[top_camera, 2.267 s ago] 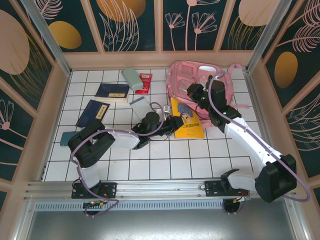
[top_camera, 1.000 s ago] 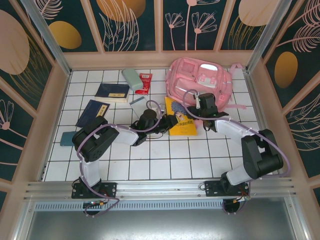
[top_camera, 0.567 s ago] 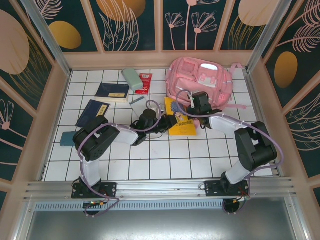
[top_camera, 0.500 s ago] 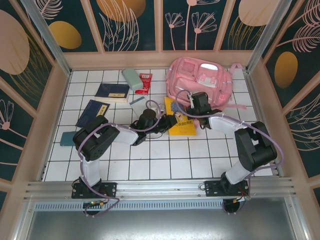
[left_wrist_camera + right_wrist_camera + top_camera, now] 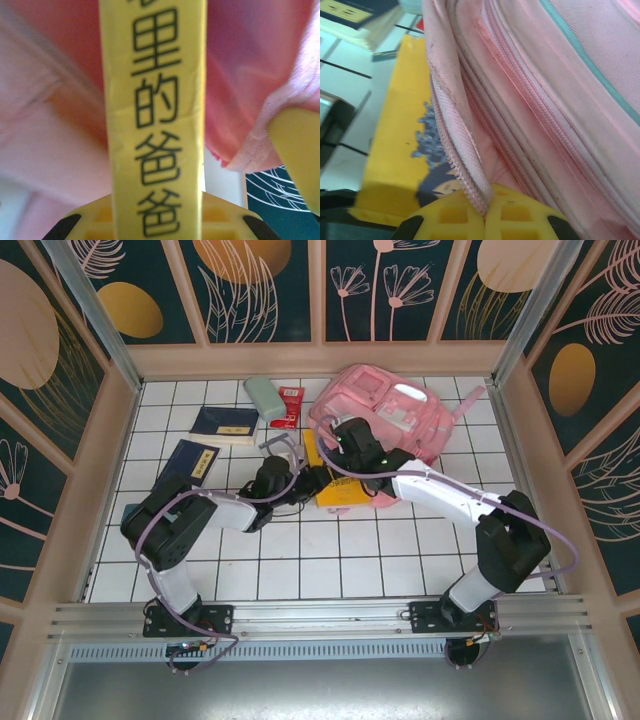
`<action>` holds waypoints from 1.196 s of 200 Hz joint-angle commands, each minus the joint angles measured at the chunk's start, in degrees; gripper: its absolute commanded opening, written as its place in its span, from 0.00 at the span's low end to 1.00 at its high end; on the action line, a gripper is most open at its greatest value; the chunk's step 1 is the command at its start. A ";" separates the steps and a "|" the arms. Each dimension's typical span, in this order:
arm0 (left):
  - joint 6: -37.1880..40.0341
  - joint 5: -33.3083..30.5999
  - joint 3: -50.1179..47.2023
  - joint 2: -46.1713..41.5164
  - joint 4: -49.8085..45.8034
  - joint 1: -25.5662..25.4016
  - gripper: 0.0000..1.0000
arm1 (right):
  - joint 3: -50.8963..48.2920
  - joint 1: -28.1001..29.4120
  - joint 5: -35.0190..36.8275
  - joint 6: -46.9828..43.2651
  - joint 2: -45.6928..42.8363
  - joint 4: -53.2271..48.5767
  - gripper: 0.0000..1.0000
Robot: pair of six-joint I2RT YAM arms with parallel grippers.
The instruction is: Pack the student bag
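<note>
Pink woven-fabric student bag (image 5: 395,415) lies just right of centre at the back of white tiled table (image 5: 300,570). Right gripper (image 5: 486,212) is clamped tight on its toothed zipper edge. Left gripper (image 5: 312,480) pinches flat, glossy yellow book (image 5: 155,125) by the spine, against the bag.

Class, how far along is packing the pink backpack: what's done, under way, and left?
Done: the right fingers pinch the zip edge of the large pink fabric backpack, parting its mouth. In hand: the left fingers grip the thin yellow paperback book at that opening. Left: two dark blue books, a pale green case and a red packet lie on the tiled table.
</note>
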 commanded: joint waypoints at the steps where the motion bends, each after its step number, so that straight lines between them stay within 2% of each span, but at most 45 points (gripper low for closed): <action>1: 1.31 -0.59 -1.11 -5.45 2.65 -0.23 0.00 | 5.27 1.20 -2.90 6.57 -2.64 -1.79 0.00; 23: 0.85 -3.44 -1.49 -8.93 0.49 -0.29 0.00 | 8.12 1.23 -2.00 10.65 -3.16 -4.40 0.00; 49: -0.18 -6.34 -0.86 -9.66 0.24 -0.26 0.00 | 10.01 1.55 -7.05 12.46 -4.11 -3.42 0.00; 90: -2.81 -8.63 2.10 -4.12 3.75 -0.30 0.00 | 12.87 1.56 -6.66 14.75 -4.79 -4.24 0.00; 139: -5.45 -12.46 8.98 4.98 7.80 -1.76 0.00 | 13.93 0.48 -2.12 17.81 -8.25 -5.00 0.00; 175: -6.16 -16.41 15.81 10.47 7.59 -3.79 0.00 | 11.12 -1.56 -5.70 19.86 -10.84 -3.11 0.00; 216: -11.11 -22.41 22.96 17.72 11.29 -5.73 0.00 | 8.52 -2.72 -7.41 21.44 -12.37 -1.02 0.00; 239: -11.90 -26.55 24.51 18.23 11.13 -6.71 0.00 | 7.82 -3.31 -7.42 21.65 -13.03 -0.77 0.00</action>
